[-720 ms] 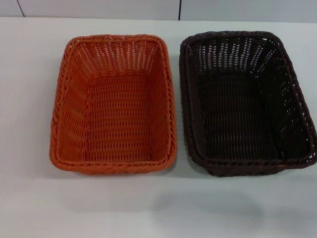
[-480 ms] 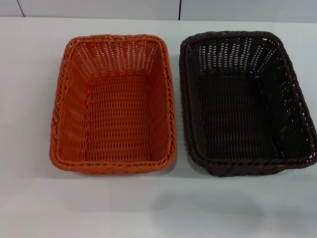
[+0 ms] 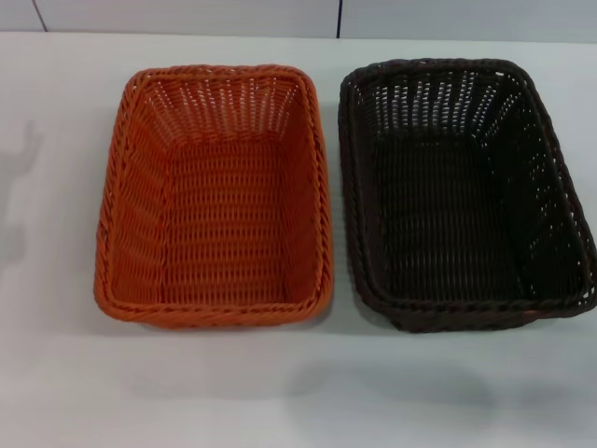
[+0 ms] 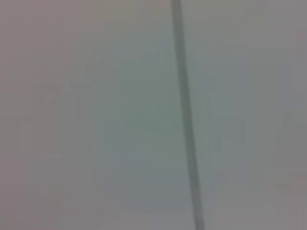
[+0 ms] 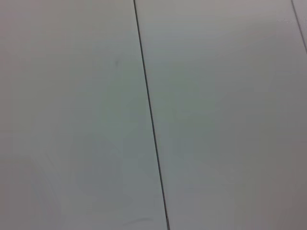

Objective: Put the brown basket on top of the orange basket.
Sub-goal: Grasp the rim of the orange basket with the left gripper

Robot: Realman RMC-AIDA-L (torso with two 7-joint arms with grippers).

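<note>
The orange basket [image 3: 215, 196] stands upright and empty on the white table, left of centre in the head view. The brown basket [image 3: 462, 191] stands upright and empty right beside it on its right, a narrow gap between their rims. Neither gripper shows in the head view. Both wrist views show only a pale flat surface with a dark seam line [image 4: 184, 115] [image 5: 151, 115]; no fingers and no basket show there.
The white table [image 3: 298, 392] extends in front of both baskets. A pale wall with a dark vertical seam [image 3: 338, 17] runs along the far edge. A faint shadow lies on the table at the far left [image 3: 23, 187].
The baskets have not moved. A faint shadow has appeared on the table at the far left.
</note>
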